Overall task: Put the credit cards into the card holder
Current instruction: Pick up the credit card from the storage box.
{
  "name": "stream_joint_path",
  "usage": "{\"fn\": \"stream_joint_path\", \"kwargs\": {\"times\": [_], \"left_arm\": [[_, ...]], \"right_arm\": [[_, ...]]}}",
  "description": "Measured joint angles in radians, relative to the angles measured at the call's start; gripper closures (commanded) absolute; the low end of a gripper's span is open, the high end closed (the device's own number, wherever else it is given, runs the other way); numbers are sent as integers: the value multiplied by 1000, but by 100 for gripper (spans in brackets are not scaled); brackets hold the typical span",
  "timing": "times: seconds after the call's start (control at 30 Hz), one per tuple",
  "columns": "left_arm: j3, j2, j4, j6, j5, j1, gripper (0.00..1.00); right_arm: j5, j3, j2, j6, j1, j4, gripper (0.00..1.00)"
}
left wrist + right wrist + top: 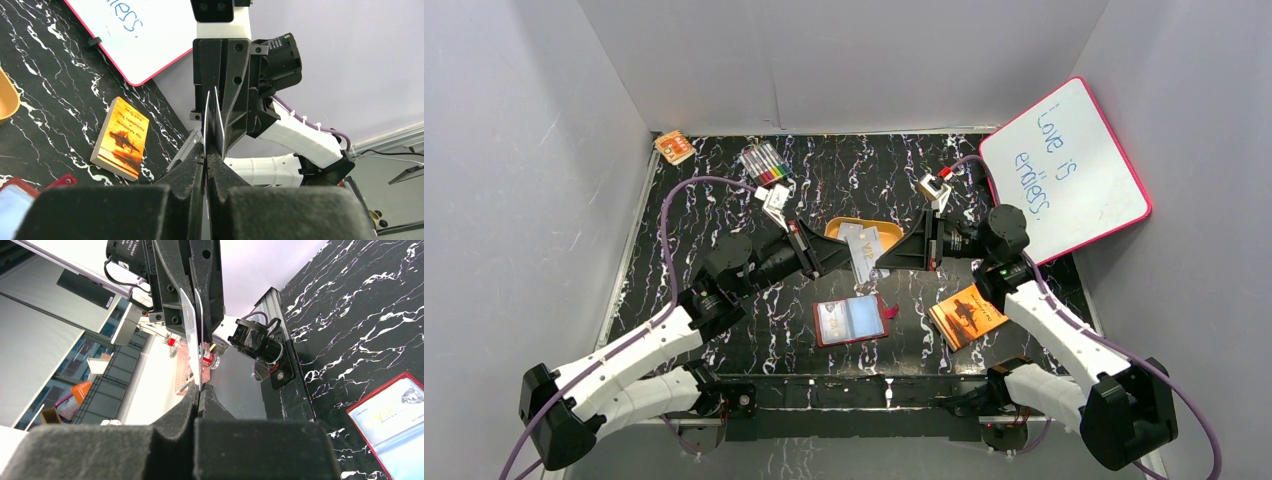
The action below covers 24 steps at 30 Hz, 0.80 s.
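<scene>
Two credit cards (pixel 864 252) hang edge-on in mid-air between my two grippers, above the middle of the table. My left gripper (pixel 848 256) comes in from the left and is shut on the edge of one thin pale card (pixel 206 117). A second card (pixel 219 122) stands just beside it. From the right, my right gripper (pixel 880 258) faces the left one and is shut on a card (pixel 190 325). The dark red card holder (pixel 852 320) lies open on the table below, pockets up, and its corner shows in the right wrist view (pixel 395 422).
An orange oval tin (pixel 844 226) sits under the cards. An orange booklet (pixel 967 315) lies right of the holder. A pink-rimmed whiteboard (pixel 1064 165) leans at the back right. Coloured markers (pixel 765 163) and a small orange item (pixel 674 147) lie at the back left.
</scene>
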Motion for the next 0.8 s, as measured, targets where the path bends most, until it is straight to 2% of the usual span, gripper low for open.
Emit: {"fn": "stream_joint_path", "kwargs": {"times": [0.37,0.8], "left_arm": [[-75,-42,-11,-63,-59,-8,100],[-121,-101,-56,-106,-131,14,100]], "right_arm": [[54,-46,0,2,19,-28,90],[90,-87,10,4,5,-36,90]]}}
